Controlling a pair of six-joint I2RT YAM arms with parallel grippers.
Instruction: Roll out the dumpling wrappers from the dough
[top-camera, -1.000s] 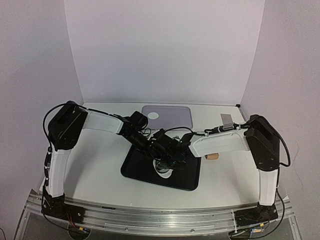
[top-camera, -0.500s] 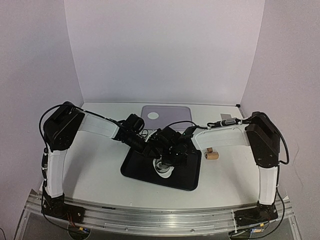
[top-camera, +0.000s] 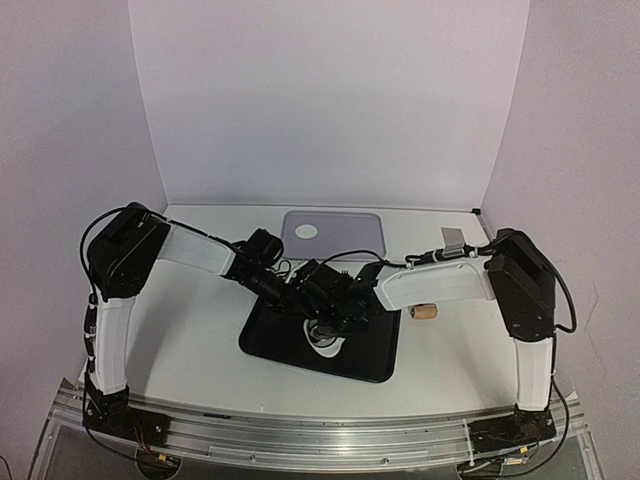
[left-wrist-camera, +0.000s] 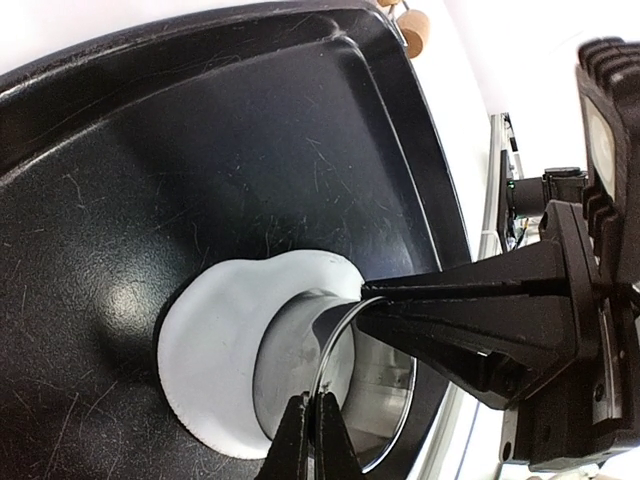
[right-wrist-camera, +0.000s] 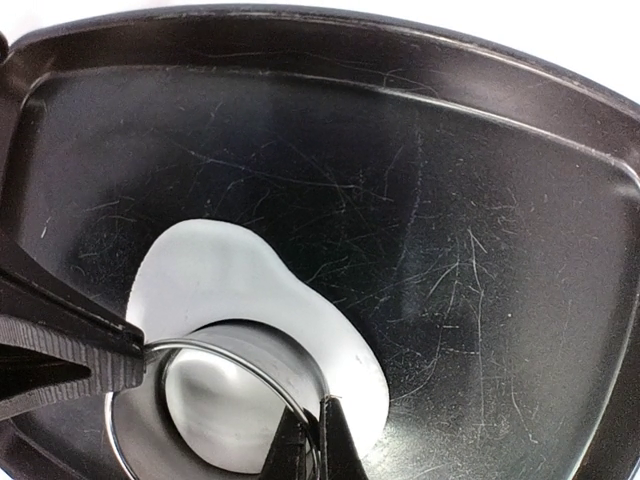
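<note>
Plain white worktop (top-camera: 200, 330), middle | thin soft white dough sheet (left-wrist-camera: 210, 340) lies in black tray (left-wrist-camera: 200, 150) | left jaws and right jaws pinch rim of round steel ring cutter (left-wrist-camera: 290, 350) | dough looks limp, tearable: slide your grip under its edge.

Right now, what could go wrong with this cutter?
1. The left gripper and right gripper each pinch only the cutter's thin rim; it could slip or tilt.
2. The cutter sits near the dough's edge, so the cut may come out incomplete.
3. Dough may stick and lift off the tray.
</note>
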